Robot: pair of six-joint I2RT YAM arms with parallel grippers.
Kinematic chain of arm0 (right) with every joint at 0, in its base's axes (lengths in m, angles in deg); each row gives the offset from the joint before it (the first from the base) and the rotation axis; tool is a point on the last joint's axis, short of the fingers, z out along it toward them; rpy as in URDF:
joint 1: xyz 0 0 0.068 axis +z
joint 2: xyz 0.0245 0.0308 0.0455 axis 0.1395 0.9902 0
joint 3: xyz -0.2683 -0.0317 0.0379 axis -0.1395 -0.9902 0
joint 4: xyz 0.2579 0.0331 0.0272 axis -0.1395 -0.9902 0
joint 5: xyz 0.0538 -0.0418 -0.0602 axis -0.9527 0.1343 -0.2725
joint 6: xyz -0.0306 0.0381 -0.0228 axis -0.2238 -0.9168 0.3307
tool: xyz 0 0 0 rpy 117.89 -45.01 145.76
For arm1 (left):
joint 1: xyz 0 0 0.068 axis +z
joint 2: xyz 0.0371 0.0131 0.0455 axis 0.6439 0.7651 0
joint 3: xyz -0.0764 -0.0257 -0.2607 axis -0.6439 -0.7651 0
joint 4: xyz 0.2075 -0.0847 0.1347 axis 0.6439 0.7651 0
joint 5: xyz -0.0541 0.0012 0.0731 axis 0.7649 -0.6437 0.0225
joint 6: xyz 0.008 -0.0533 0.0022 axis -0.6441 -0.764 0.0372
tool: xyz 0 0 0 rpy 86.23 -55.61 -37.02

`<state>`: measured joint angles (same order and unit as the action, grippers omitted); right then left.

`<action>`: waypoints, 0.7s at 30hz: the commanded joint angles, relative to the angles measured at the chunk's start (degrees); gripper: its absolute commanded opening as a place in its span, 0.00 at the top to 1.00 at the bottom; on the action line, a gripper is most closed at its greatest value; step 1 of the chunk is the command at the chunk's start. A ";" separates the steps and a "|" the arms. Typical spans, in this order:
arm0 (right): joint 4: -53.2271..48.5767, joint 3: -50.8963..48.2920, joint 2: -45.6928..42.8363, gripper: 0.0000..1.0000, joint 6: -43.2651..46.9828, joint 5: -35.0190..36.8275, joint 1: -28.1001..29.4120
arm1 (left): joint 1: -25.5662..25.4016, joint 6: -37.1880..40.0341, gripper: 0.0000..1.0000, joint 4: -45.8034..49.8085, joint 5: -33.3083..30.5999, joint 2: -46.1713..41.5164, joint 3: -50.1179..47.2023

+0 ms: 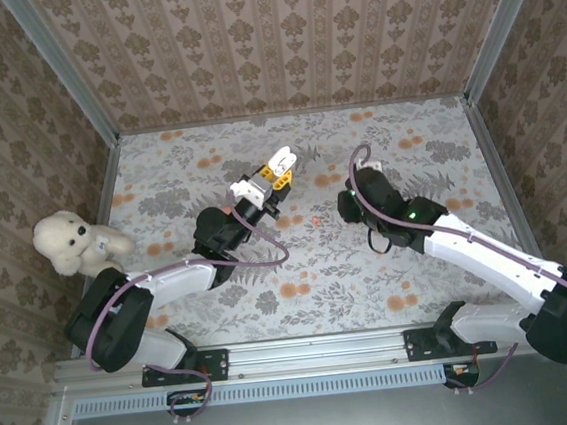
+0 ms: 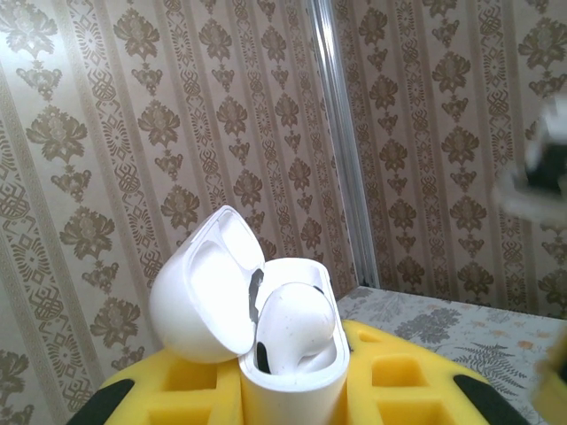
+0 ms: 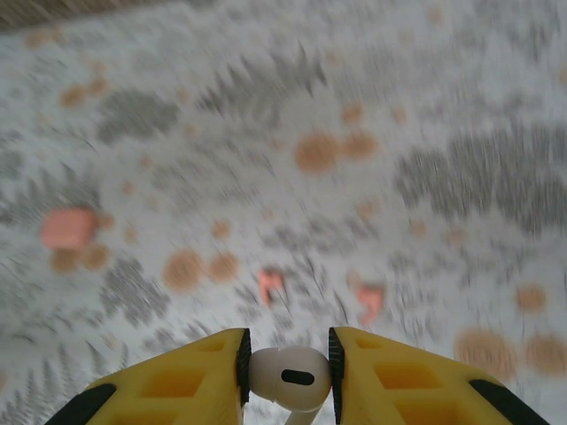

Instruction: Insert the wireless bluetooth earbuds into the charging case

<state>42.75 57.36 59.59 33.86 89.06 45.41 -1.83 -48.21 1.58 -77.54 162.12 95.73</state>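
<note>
We hold the left arm (image 1: 170, 282) angled away from the teddy bear (image 1: 73, 243), its left gripper (image 1: 276, 173) tilted upward and clamped on the open charging case (image 2: 213, 301). Farther from the bear, our right arm (image 1: 478, 249) bends inward, right gripper (image 3: 285, 385) pinching a white earbud (image 3: 285, 372).

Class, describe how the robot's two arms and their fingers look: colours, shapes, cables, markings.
The left arm and right arm both have white shells between bulky black joints. A purplish cable loops loosely along each. A small green light glows on the right arm. The fingers are blocky yellow with rectangular recesses and black inner pads.
</note>
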 commanded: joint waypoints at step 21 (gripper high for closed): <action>18.15 21.60 10.19 0.69 25.64 -25.60 -5.98 | -0.04 -5.03 1.00 6.06 5.25 1.00 7.01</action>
<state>58.44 76.64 69.49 58.12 69.34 40.31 -1.85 -51.40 5.80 -73.72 162.67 100.16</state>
